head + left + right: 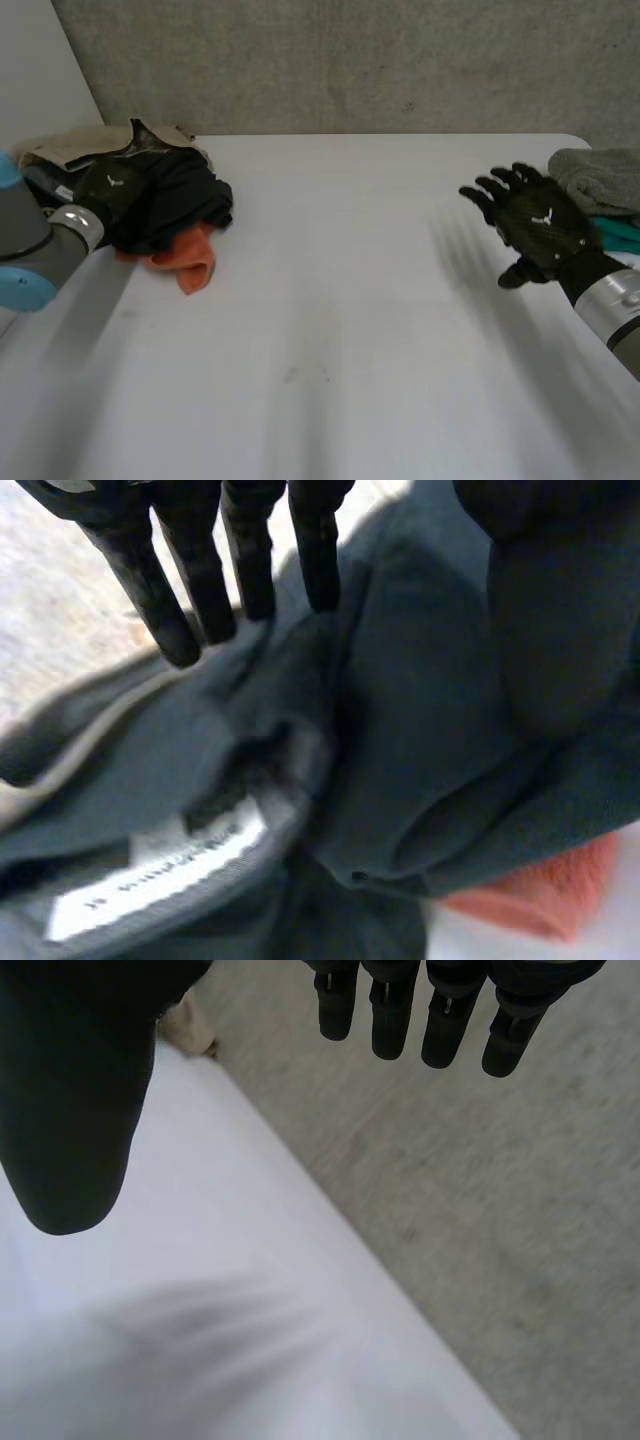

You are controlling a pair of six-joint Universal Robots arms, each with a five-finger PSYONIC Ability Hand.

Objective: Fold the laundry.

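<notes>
A pile of laundry lies at the table's far left: a dark garment on top, an orange cloth sticking out at its front, a beige cloth behind. My left hand rests on the dark garment. In the left wrist view its fingers are straight, with their tips on the dark garment, and the thumb stands apart. A white label shows under the palm, and the orange cloth peeks out beside it. My right hand hovers open over the table's right side, its fingers spread.
The white table runs bare between the two hands. A folded grey cloth and a teal item lie at the right edge behind my right hand. A concrete wall stands behind the table.
</notes>
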